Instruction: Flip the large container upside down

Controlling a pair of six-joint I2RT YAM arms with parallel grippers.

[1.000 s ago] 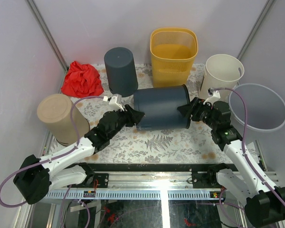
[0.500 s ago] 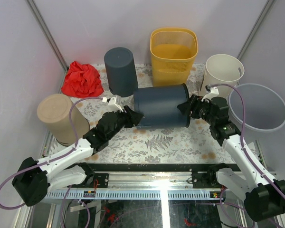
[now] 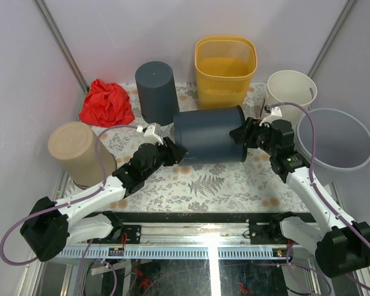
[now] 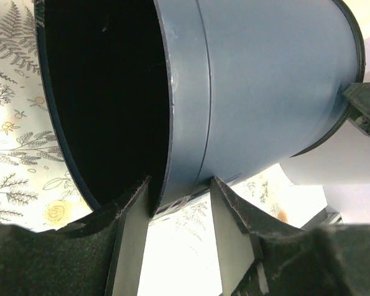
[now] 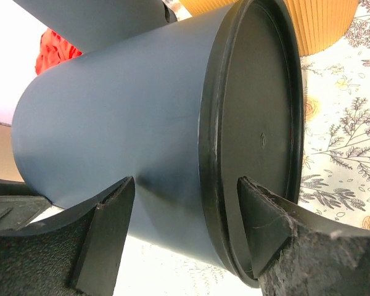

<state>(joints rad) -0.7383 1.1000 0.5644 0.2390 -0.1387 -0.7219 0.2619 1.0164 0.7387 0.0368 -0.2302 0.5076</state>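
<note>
At frame centre, the large dark-blue plastic container is held sideways, half-turned: rim pinched by the left gripper, base straddled by the spread right gripper.

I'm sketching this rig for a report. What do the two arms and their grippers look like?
Both arms have white link shells with black joint housings and bulky black bases. A purple cable loops along each. The left gripper and right gripper are black, with flat wedge-shaped fingers whose surface looks rough and grainy.

Right end effector astride the dark container's base rim.
</note>
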